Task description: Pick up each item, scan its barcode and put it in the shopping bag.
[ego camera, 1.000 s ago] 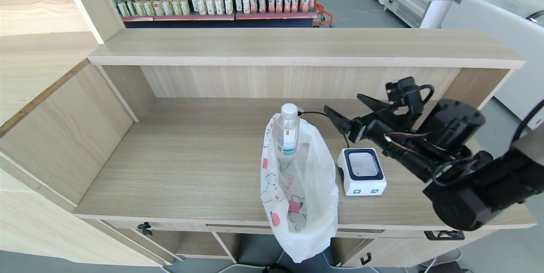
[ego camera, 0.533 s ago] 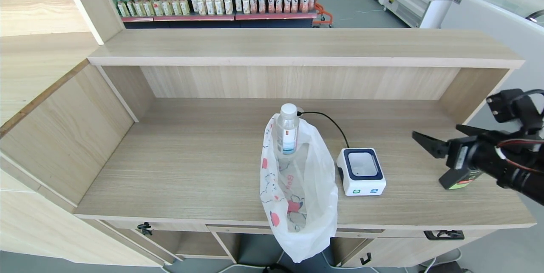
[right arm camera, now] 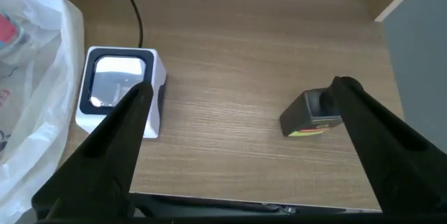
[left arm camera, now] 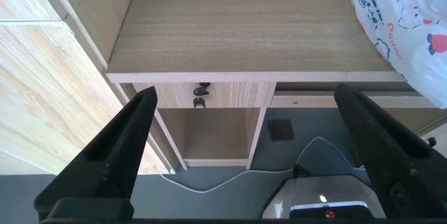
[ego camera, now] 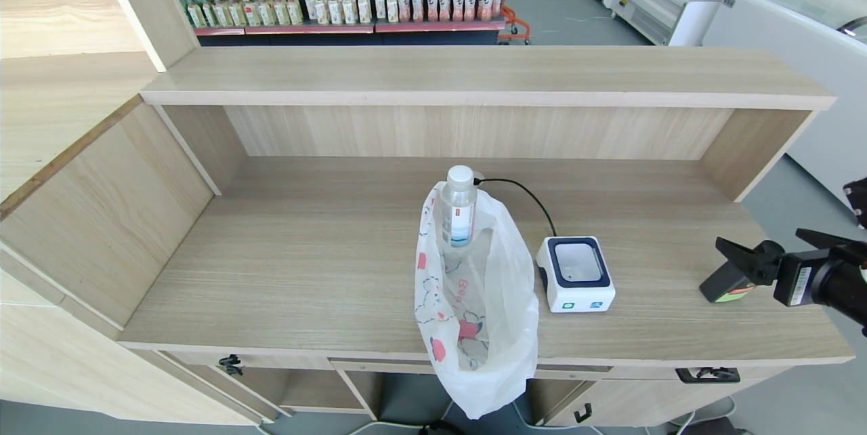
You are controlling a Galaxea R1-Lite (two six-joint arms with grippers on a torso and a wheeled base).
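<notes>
A white shopping bag with cartoon prints lies open at the counter's middle and hangs over the front edge; it also appears as the shopping bag. A clear bottle with a white cap stands upright in the bag's far mouth. To its right sits the white barcode scanner, seen closer as the scanner. A small black item with a green label lies near the counter's right end, item. My right gripper hovers open well above that item, gripper. My left gripper hangs open, high before the counter's front left.
The scanner's black cable runs back along the counter. A raised ledge and side walls enclose the counter. Drawers and cupboard openings lie beneath its front edge. Store shelves of bottles stand behind.
My right arm has pulled back from beside the bottle and bag to the counter's right end, uncovering the small black item. Its fingers stay open. Bottle, bag and scanner have not moved.
</notes>
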